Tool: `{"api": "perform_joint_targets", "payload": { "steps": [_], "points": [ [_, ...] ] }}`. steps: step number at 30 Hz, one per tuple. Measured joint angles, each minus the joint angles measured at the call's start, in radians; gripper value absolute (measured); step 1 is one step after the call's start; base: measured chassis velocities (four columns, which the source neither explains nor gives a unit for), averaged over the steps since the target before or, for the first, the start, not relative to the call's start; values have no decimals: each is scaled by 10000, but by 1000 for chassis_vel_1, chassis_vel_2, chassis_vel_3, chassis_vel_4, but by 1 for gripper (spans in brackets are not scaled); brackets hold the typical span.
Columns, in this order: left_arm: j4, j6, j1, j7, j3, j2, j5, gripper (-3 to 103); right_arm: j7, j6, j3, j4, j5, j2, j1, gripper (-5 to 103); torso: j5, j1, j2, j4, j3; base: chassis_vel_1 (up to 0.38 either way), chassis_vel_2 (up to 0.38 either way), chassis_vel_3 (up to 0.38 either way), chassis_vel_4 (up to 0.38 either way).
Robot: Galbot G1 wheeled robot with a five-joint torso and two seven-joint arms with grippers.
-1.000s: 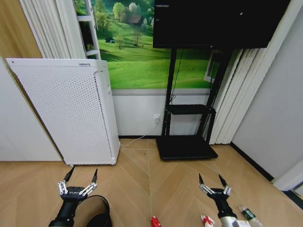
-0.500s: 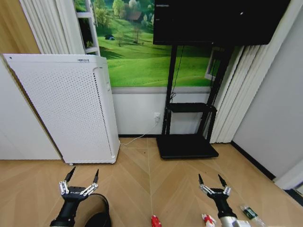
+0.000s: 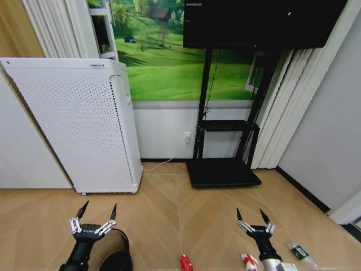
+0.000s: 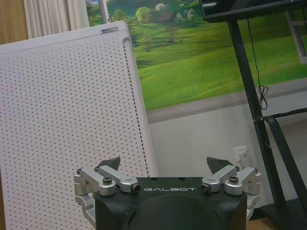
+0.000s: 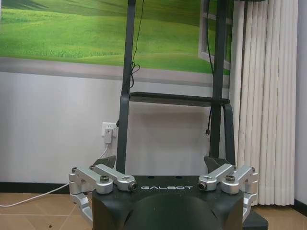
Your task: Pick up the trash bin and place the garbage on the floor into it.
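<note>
Head view: both tools spread wide, left tool [image 3: 97, 212] lower left beside trash bin [image 3: 115, 257], right tool [image 3: 249, 217] lower right beside garbage [image 3: 248, 261].

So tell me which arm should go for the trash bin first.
Left, probably. The left gripper is open beside the trash bin at the robot's lower left. The right gripper, also open, sits across the floor near the red-and-white packet and green bottle.
</note>
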Motion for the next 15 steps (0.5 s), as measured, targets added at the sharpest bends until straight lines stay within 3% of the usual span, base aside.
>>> {"api": "perform_joint_targets", "payload": {
  "steps": [7,11,13,15],
  "points": [
    [97,1,37,-286,-33,-8,-93,98,-1,0,16,-18,13,-51,40,100,0,-2,13,0,0,0,0,0,0],
    [76,94,233,-824,-198,16,-303,99,-1,-1,78,-77,111,-138,113,100,0,-2,33,-1,0,0,0,0,0],
    [-109,685,565,-1375,-411,67,-681,99,-1,-5,132,-135,207,-203,176,100,0,0,43,-1,0,0,0,0,0],
    [-443,1813,1179,-2283,-587,210,-2074,100,-1,-5,201,-238,331,-274,253,100,-1,2,52,0,0,0,0,0,0]
  ]
}}
